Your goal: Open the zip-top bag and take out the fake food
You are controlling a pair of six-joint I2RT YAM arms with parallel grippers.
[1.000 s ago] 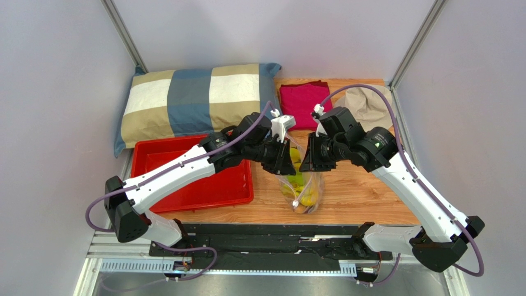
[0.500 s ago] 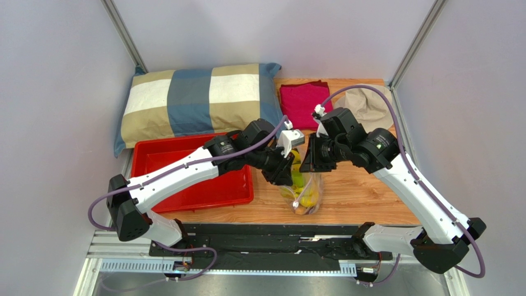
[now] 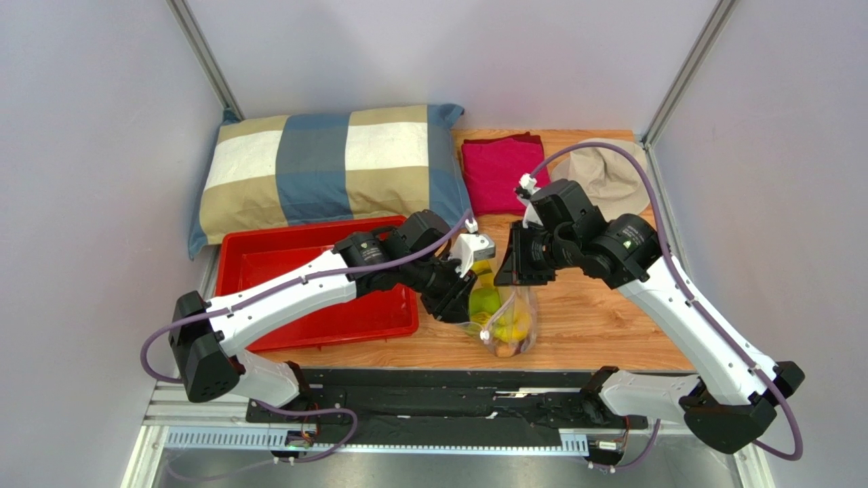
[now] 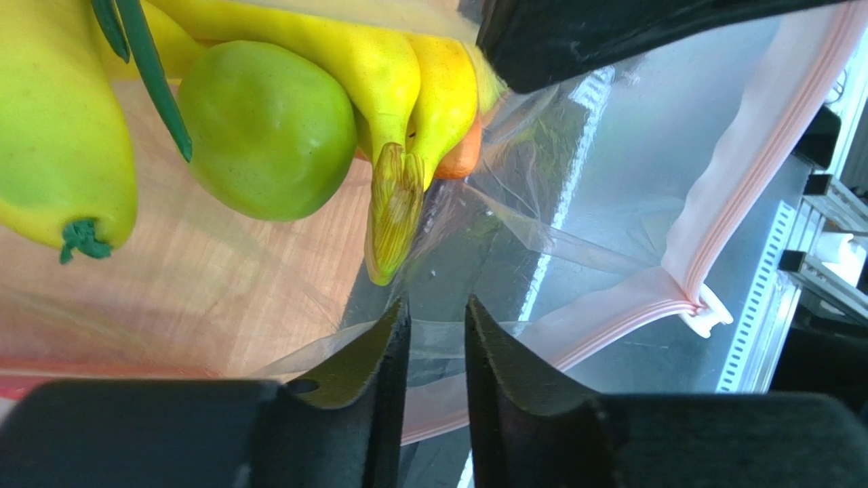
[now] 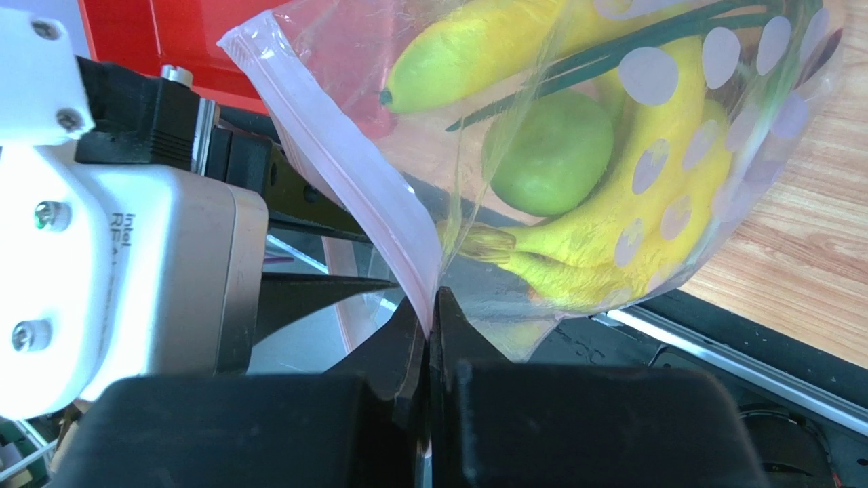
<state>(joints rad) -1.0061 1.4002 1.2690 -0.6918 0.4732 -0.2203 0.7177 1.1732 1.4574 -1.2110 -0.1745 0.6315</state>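
Prising open the clear crinkly zip-top bag point(image 3: 506, 317) between our arms, yellow-and-green plastic fake food point(image 4: 267, 130) inside: right gripper point(image 5: 432, 305) clamps its pink zip strip point(image 5: 336, 173); left gripper point(image 4: 438, 310), jaws slightly apart, must next pinch the opposite lip.

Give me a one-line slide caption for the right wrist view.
Right gripper pinching the zip-top bag at its pink zip strip, toy bananas and green fruit inside.
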